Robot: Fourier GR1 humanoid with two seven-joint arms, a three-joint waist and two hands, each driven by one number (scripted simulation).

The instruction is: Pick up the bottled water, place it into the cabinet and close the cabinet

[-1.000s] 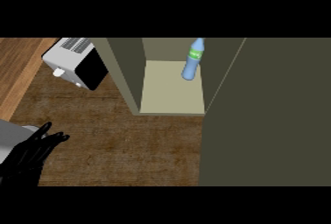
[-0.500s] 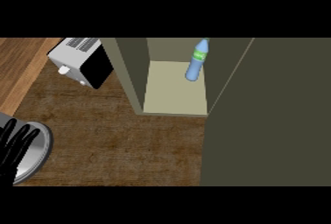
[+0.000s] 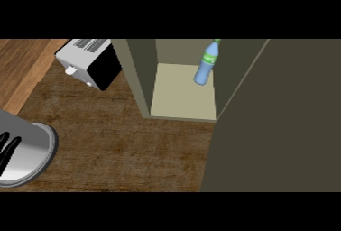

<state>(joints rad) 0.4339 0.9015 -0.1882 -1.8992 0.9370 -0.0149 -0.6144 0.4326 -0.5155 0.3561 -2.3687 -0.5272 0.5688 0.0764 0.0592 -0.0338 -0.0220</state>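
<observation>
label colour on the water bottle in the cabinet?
Green band on the blue plastic water bottle, standing inside the olive cabinet. Head view shows it.

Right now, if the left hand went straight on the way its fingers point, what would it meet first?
Probably the toaster. The left hand shows at the left edge, fingers aimed up and slightly right across the counter toward it. Height is unclear, so it might pass over.

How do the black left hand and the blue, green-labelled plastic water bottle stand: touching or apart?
Apart. The head view shows the bottle inside the cabinet, the left hand at the lower-left edge, brown counter between them.
</observation>
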